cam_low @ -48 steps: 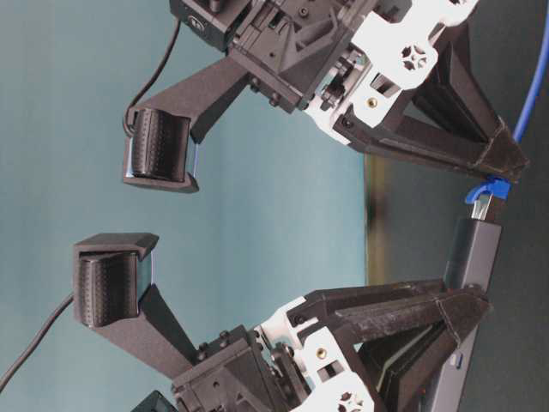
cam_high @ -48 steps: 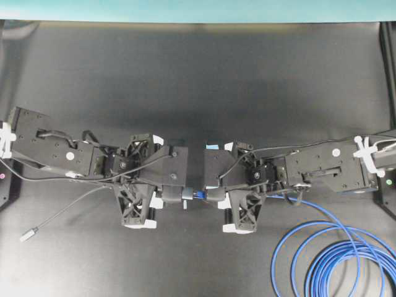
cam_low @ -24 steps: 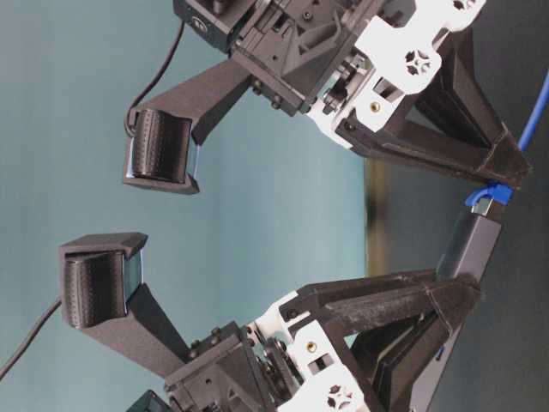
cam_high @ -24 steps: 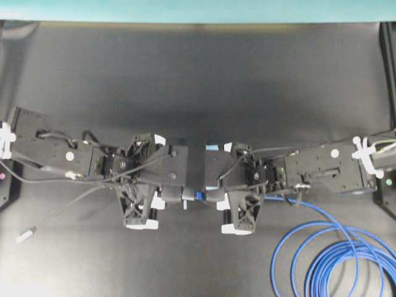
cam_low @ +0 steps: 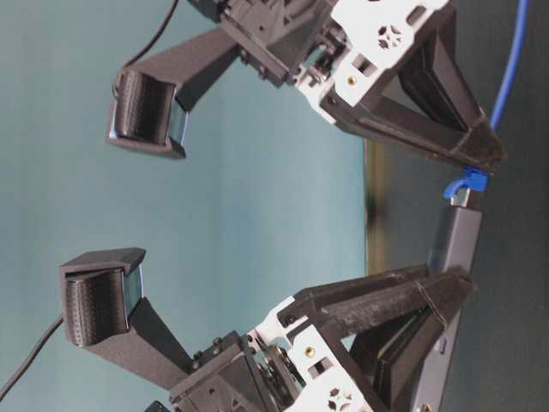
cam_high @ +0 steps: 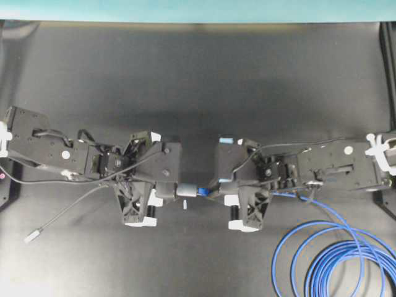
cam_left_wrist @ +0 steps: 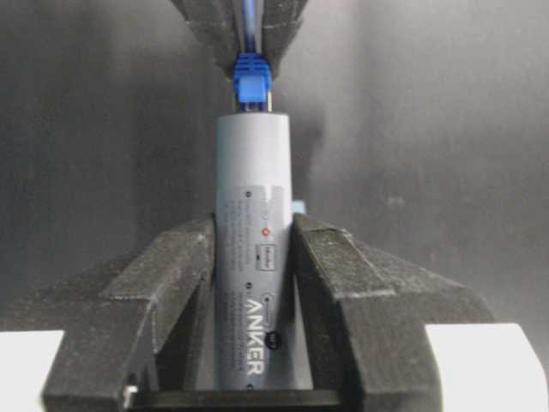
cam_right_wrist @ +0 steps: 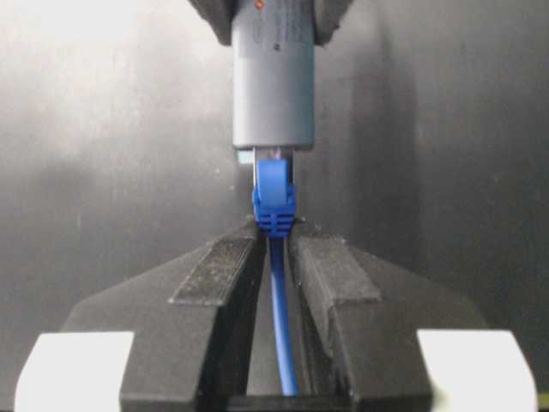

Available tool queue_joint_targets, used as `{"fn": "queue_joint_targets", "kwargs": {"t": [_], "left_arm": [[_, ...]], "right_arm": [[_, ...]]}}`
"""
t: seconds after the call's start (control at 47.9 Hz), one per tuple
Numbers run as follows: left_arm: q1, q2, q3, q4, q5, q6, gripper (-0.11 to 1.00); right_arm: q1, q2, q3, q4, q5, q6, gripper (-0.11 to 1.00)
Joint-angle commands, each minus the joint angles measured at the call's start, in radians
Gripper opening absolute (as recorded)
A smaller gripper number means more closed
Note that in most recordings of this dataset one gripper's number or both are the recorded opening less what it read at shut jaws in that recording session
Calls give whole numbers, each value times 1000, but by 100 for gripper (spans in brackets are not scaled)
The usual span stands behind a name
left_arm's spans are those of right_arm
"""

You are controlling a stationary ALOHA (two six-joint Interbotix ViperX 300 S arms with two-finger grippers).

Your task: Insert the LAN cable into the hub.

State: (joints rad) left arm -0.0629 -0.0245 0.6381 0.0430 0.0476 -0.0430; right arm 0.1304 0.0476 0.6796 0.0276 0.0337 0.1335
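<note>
The hub (cam_left_wrist: pixel 253 215), a slim grey bar, is clamped between the fingers of my left gripper (cam_left_wrist: pixel 253 230), which is shut on it. The LAN cable's blue-booted plug (cam_right_wrist: pixel 274 206) sits in the port at the hub's free end (cam_right_wrist: pixel 273 94). My right gripper (cam_right_wrist: pixel 274 239) stands just behind the boot. Its jaws are slightly apart, with a gap on each side of the thin blue cable (cam_right_wrist: pixel 280 326) running between them. From overhead, hub (cam_high: pixel 185 190) and plug (cam_high: pixel 201 190) join the two grippers in a line. The side view shows the plug (cam_low: pixel 465 182) seated in the hub (cam_low: pixel 457 240).
The LAN cable's loose coils (cam_high: pixel 337 260) lie at the front right. The hub's thin grey cord ends in a small silver plug (cam_high: pixel 31 236) at the front left. A tiny white scrap (cam_high: pixel 185 204) lies just in front of the hub.
The right gripper's jaws have parted from the plug and the gripper has drawn back to the right. The plug stays in the hub. The left arm is still holding the hub.
</note>
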Motion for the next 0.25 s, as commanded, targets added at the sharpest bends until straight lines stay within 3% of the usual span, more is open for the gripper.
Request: {"fn": "queue_joint_targets", "kwargs": {"t": [0.0, 0.146, 0.23], "left_arm": [[3, -18, -8, 5, -15, -3, 28], [3, -14, -6, 3, -12, -3, 28], [2, -12, -6, 3, -11, -5, 28]], "right_arm": [[11, -14, 0, 2, -2, 15, 25], [18, -15, 2, 2, -5, 21, 69], [23, -15, 3, 3, -2, 23, 85]]}}
